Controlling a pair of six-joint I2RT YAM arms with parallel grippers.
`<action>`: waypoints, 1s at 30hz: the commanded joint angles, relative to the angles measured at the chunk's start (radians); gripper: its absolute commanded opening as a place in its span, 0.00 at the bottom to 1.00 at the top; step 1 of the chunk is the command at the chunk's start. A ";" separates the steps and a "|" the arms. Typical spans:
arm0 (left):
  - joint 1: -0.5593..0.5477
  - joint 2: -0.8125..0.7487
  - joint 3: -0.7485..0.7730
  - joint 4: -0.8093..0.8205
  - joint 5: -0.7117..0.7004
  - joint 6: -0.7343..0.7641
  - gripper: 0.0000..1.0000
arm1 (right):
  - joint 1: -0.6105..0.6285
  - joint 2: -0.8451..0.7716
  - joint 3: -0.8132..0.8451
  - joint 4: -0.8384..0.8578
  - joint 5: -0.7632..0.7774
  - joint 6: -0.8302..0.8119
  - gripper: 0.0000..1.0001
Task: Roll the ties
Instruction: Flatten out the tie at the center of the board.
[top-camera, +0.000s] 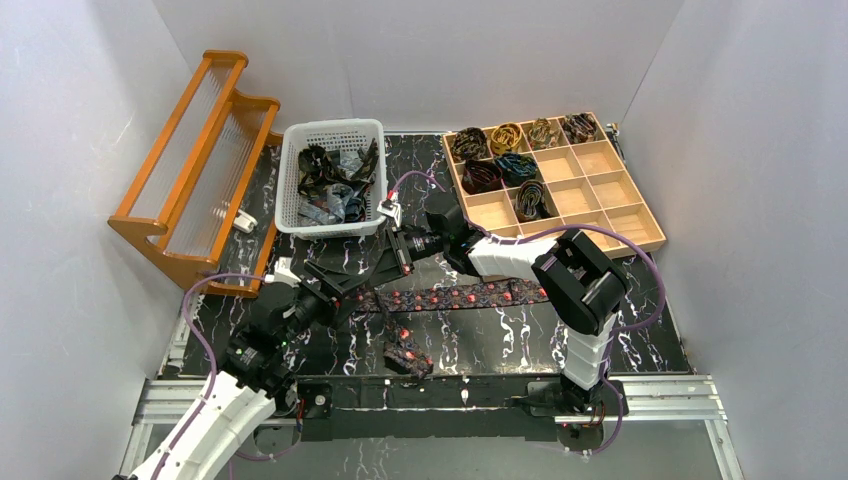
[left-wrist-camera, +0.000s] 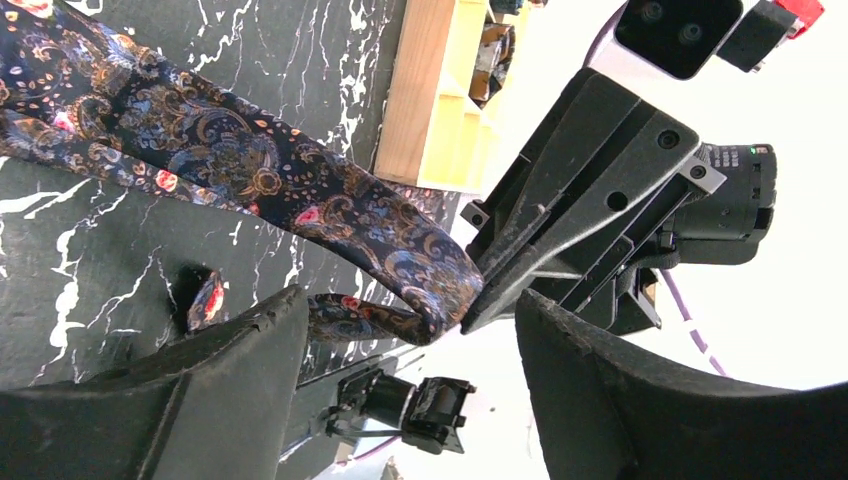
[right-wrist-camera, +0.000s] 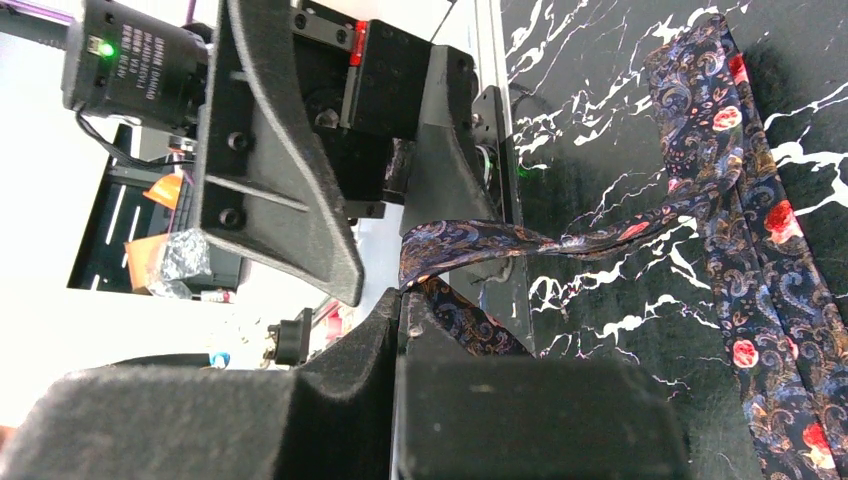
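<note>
1. Right gripper (right-wrist-camera: 405, 290): jaws closed on the paisley necktie (top-camera: 460, 296) partway along it, holding it lifted well above the marbled table (top-camera: 620, 330).
2. Left gripper (left-wrist-camera: 405, 310): jaws wide, one finger on either side of the pinched, folded-over part; nothing held.
3. Necktie: laid straight across the middle of the table, parallel to its near edge, with its left part raised between the two grippers. (A small bunch of like fabric (top-camera: 408, 356) lies nearer the near edge; whether it is the same tie cannot be told.)
4. Step in hand, as judged: starting the roll, with the first fold formed partway along.
5. Next move, as judged: the left jaws must close on the fold without letting it spring open, so that the right gripper can release and the coil be turned along the strip.
6. Compartment tray (top-camera: 600, 160), far right corner: rolled ties (top-camera: 482, 176). White basket (top-camera: 335, 127), far edge: loose ties (top-camera: 330, 180).
</note>
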 joint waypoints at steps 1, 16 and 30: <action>0.005 -0.018 -0.075 0.155 0.006 -0.120 0.69 | -0.003 -0.003 0.014 0.076 -0.003 0.018 0.06; 0.005 0.065 -0.079 0.233 -0.016 -0.083 0.21 | -0.003 -0.013 -0.028 0.081 -0.040 0.028 0.07; 0.005 0.133 0.161 -0.027 -0.190 0.131 0.00 | 0.034 -0.307 -0.065 -0.555 0.424 -0.316 0.70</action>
